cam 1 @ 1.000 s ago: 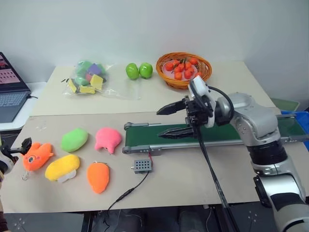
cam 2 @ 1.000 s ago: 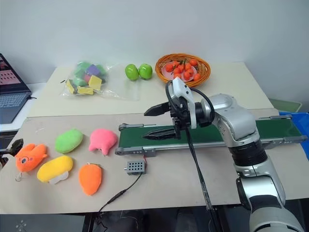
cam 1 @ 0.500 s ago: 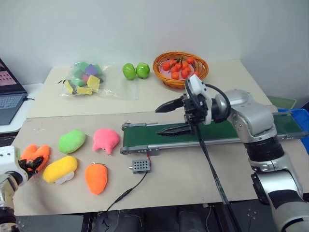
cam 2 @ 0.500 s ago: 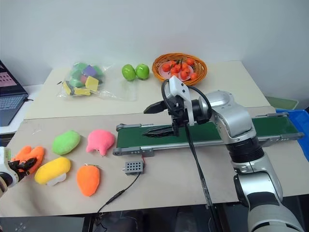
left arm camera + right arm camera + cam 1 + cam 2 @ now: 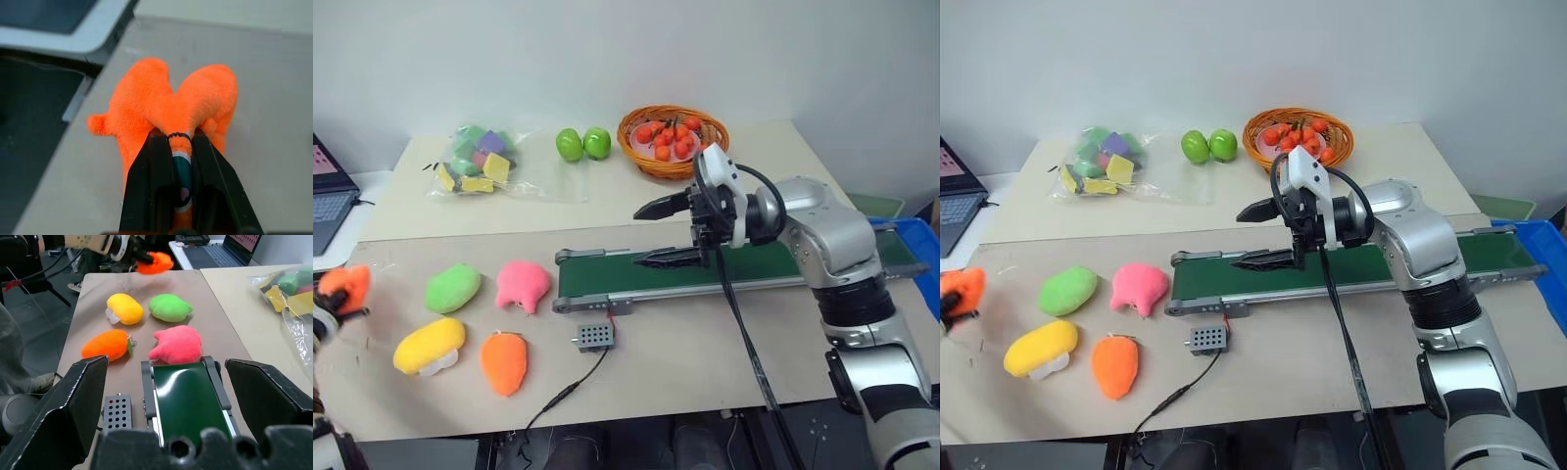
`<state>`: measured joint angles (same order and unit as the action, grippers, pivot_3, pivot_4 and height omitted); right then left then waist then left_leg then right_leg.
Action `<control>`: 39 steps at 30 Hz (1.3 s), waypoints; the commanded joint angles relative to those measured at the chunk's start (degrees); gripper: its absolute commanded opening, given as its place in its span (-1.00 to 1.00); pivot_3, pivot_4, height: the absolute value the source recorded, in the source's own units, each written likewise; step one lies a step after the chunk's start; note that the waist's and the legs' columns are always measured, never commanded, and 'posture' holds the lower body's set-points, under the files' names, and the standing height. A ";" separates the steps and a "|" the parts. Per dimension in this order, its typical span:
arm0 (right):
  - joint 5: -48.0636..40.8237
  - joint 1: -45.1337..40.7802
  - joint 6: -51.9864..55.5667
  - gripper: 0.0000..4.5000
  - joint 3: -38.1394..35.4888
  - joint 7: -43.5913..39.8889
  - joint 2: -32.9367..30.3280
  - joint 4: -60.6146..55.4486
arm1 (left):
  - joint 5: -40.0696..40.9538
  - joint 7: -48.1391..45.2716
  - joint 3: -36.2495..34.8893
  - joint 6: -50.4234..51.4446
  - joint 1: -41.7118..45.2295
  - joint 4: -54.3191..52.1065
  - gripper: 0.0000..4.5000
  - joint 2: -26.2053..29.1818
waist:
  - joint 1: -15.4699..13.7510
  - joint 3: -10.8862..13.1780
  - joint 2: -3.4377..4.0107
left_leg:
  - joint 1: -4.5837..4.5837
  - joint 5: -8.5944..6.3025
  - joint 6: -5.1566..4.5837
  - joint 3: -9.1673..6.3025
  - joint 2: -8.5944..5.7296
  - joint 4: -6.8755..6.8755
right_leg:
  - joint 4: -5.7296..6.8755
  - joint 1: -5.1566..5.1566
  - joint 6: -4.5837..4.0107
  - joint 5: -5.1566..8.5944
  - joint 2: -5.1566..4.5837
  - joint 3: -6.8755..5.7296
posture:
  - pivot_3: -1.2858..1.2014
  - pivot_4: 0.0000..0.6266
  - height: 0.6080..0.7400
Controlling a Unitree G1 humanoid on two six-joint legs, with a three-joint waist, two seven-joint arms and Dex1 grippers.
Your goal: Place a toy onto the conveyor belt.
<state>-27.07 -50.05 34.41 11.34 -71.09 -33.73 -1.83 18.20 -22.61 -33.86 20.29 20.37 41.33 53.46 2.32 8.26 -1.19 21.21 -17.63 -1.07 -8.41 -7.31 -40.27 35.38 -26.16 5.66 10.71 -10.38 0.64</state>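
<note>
Left gripper (image 5: 181, 161) clamps toy (image 5: 166, 107) — 4 plushes (image 5: 524, 284) before conveyor belt (image 5: 724, 271).

This looks like a robotics lab or test room set up for handling trials. A small conveyor belt (image 5: 724, 269) lies on a brown board over plain tables against a bare white wall. Beside the belt's near end sits a grey control box (image 5: 594, 337) with a trailing cable, and a laptop (image 5: 325, 191) stands well off past that end, probably for monitoring.
</note>
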 commanded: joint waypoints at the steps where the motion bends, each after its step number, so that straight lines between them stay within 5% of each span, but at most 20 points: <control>1: -0.22 -1.24 -1.54 1.00 -1.85 -0.24 -0.27 -1.36 | 3.38 -3.85 2.33 4.61 3.59 -15.00 -0.86 1.94 | -0.05 0.00 0.00 | 0.00 0.00 0.00 -0.01 0.01 0.00 | 0.00 0.01 0.00 0.00 0.00 -0.01 | 0.03 -0.52 1.00; 4: -0.16 -1.41 -1.90 1.00 -1.87 -0.39 -0.07 -1.07 | 2.93 -12.68 12.19 7.65 3.36 -27.08 -0.86 2.51 | -0.13 0.00 0.00 | 0.03 0.00 0.00 -0.03 -0.02 -0.01 | 0.00 0.01 0.00 0.00 -0.04 -0.03 | 0.03 -0.52 1.00; 14: 0.22 -0.17 -1.28 1.00 -3.05 1.04 -1.07 -2.91 | 10.68 -29.05 26.89 15.28 11.73 -48.50 -0.86 0.94 | 1.37 0.00 -0.01 | 0.09 -0.02 0.01 0.07 0.05 0.01 | -0.03 -0.09 -0.01 -0.01 0.04 0.01 | 0.03 -0.52 1.00; 30: -0.95 3.86 2.89 1.00 -7.90 7.32 -5.79 -11.22 | -2.47 -39.99 42.84 0.02 16.67 -40.41 -0.86 -5.78 | 0.22 0.01 -0.01 | 0.08 -0.02 0.01 0.14 0.05 -0.02 | -0.11 -0.05 -0.06 -0.04 0.08 0.01 | 0.03 -0.52 1.00; 39: -1.87 6.41 5.40 1.00 -9.95 10.45 -7.81 -15.09 | -7.40 -44.80 46.10 -7.71 19.68 -33.54 -0.86 -9.43 | 0.03 0.01 -0.01 | 0.09 -0.02 0.01 0.19 0.04 -0.03 | -0.16 -0.03 -0.07 -0.05 0.07 0.01 | 0.03 -0.52 1.00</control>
<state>-27.85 -43.63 39.41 3.77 -61.54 -40.73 -14.27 12.19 -66.31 12.19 15.15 38.52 7.39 44.20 2.34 8.27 -1.21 21.30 -17.65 -1.06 -8.22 -7.26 -40.31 35.22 -26.19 5.59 10.65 -10.31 0.65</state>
